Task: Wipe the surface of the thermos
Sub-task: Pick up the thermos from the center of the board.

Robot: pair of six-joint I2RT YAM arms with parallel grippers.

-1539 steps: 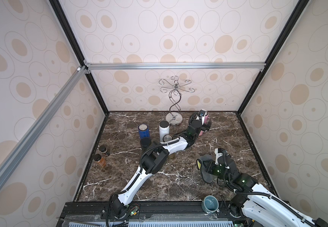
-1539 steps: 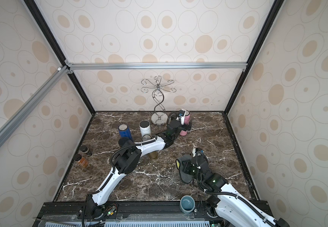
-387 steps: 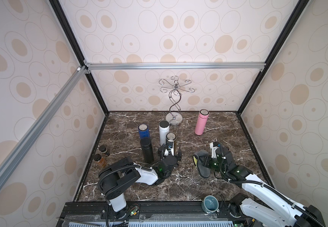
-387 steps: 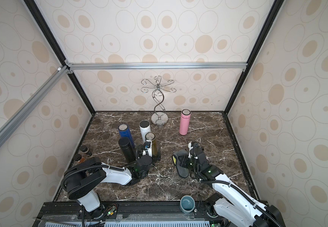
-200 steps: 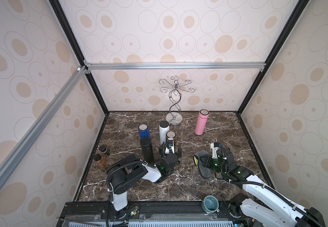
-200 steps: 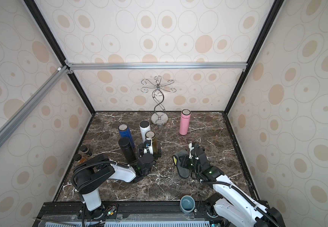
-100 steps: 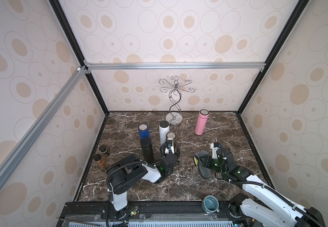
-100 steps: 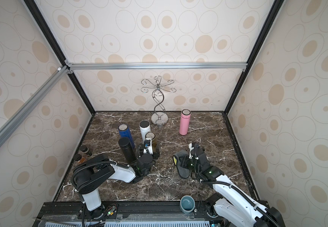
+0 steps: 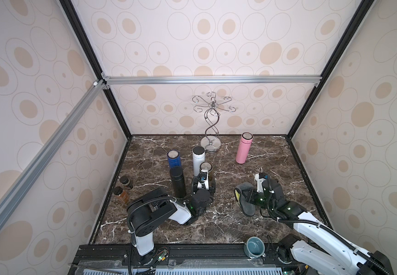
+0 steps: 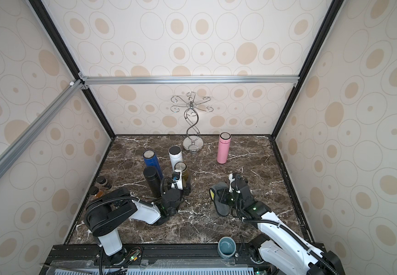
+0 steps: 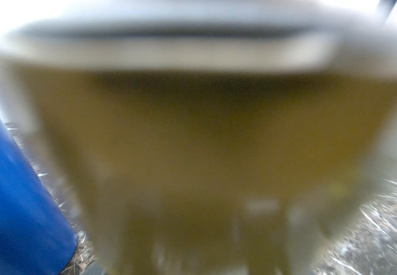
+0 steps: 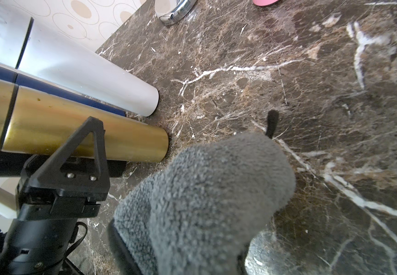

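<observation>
The gold thermos [image 9: 206, 167] stood upright just toward twelve o'clock of the middle of the marble table [image 9: 228, 226]. The left gripper [image 9: 204, 188] had it about mid-height, fingers clamped round the middle of the barrel. One black finger [image 12: 95, 133] lay flat along the brassy side in the right wrist view.

That looked a sensible hold. It was a stiff metal body, polished and probably slick, tall and narrow, so likely to tip or twist if pushed up high. Taken round the middle, the cap and the lowest part of the barrel stayed free for wiping. How heavy it was, full or empty, could not be told.

At four o'clock from it, apart, the right gripper [image 9: 252, 196] hung closed on the grey cloth [image 12: 216, 190], soft and floppy, folded over the fingers.

It was crowded on the far side. The white flask [image 9: 198, 157] stood at eleven, the blue flask [image 9: 173, 158] at ten and the black flask [image 9: 178, 181] just beside at nine. A wipe from three o'clock looked clear, while the left flank looked hemmed in. The pink flask [image 9: 243, 152] at two and the wire stand [image 9: 211, 142] at twelve stood well apart.
</observation>
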